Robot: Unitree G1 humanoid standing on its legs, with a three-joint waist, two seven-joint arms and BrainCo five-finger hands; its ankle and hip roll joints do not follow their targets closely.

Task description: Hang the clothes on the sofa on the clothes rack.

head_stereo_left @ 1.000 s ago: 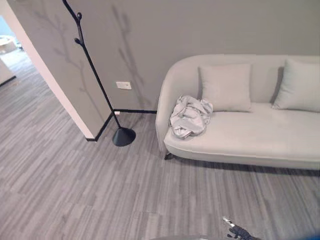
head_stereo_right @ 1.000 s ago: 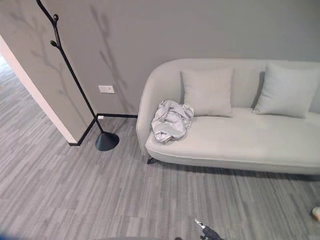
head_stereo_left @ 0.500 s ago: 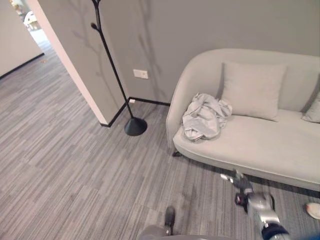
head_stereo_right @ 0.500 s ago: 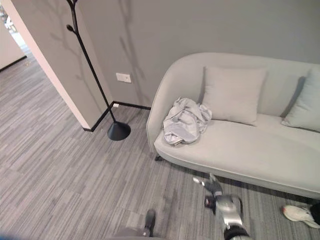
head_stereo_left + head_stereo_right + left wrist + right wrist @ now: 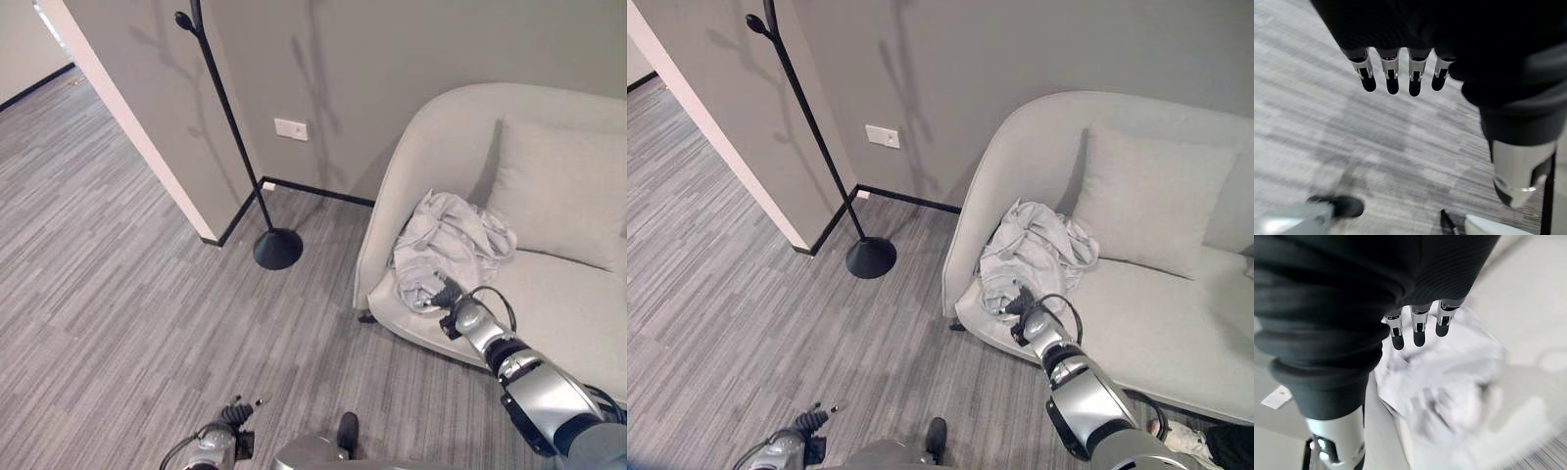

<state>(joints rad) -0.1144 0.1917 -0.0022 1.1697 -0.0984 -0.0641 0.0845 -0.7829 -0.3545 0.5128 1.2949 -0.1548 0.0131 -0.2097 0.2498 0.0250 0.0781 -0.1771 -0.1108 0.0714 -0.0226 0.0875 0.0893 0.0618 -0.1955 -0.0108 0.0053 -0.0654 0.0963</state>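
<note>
— Grey striped flooring point(image 5: 118, 294) runs across the room up to a grey wall point(image 5: 392, 59). What stands at the left?

— At the bottom left, the left hand point(image 5: 233, 419) hangs low over the floor. Its wrist view shows the fingers point(image 5: 1392, 78) straight and spread, the thumb set apart, nothing in them.

— And further along?

— A black clothes rack point(image 5: 227, 132) leans up the wall corner, its round base point(image 5: 277, 250) on the floor, a knob-tipped branch near its top. No garment hangs on it. A white wall outlet point(image 5: 291, 128) sits just to its right.

— Where are the clothes?

— Bundled in a crumpled pale grey heap point(image 5: 1034, 255) on the light grey sofa point(image 5: 431, 147), at the seat's left end against the curved arm. A matching cushion point(image 5: 1156, 201) leans on the backrest just to the right of the heap.

— And the right hand?

— The right hand point(image 5: 1027, 308) is stretched out to the front edge of the clothes, at the sofa's rim. Its own view shows relaxed, uncurled fingers point(image 5: 1419, 330) hovering over the fabric, gripping nothing. Whether the tips touch the cloth I cannot tell.
</note>
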